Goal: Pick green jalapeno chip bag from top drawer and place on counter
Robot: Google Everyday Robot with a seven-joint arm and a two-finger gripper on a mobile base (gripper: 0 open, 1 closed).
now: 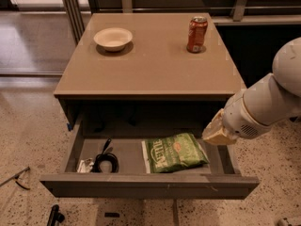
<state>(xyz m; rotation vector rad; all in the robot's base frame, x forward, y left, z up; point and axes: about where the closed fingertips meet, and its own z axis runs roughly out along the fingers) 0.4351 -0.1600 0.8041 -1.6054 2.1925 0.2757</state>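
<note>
The crinkly green foil chip bag lies in the open grey-brown top drawer, its long axis running left to right. Our tan gripper hangs by its right end; whether it is open or closed we cannot tell. Tan counter above, speckled floor around.

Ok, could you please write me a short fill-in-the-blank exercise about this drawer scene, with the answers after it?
1. The top drawer is ____.
2. The green jalapeno chip bag lies in it beside a ____ cable.
3. On the counter stand ____ things: a bowl and a soda can.
4. In the camera view, the gripper hangs at the drawer's ____ end, apart from the bag.
Answers: open; black; two; right.
</note>
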